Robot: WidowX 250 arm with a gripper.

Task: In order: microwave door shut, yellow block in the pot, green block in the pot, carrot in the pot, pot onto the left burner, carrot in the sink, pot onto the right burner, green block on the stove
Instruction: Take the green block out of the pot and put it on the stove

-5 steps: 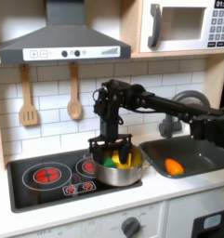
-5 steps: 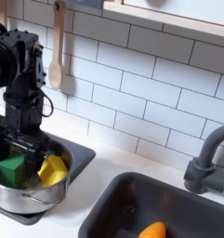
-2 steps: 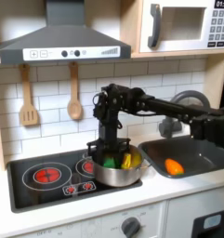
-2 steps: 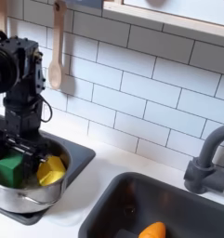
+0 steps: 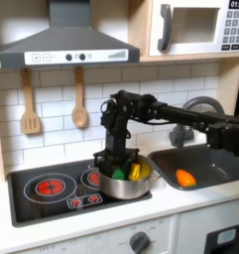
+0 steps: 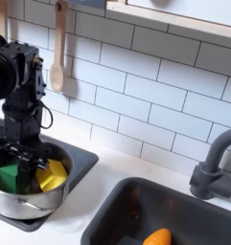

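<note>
Black gripper [image 6: 13, 165] reaches into shiny round steel pot [image 6: 29, 198], jaws grasping small dark-green block [image 6: 9, 176]; yellow cube [image 6: 53, 175] alongside.

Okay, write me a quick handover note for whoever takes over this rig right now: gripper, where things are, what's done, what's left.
Gripper: lowered into the pot, around the green block; whether it has closed on it I cannot tell.
Pot: on the stove, over the burner on the first exterior view's right. Yellow block inside it beside the green one.
Carrot: in the sink.
Microwave door: shut.
Done: door, loading, both slides, carrot to sink.
Left: lift the green block out and set it on the stove.
</note>
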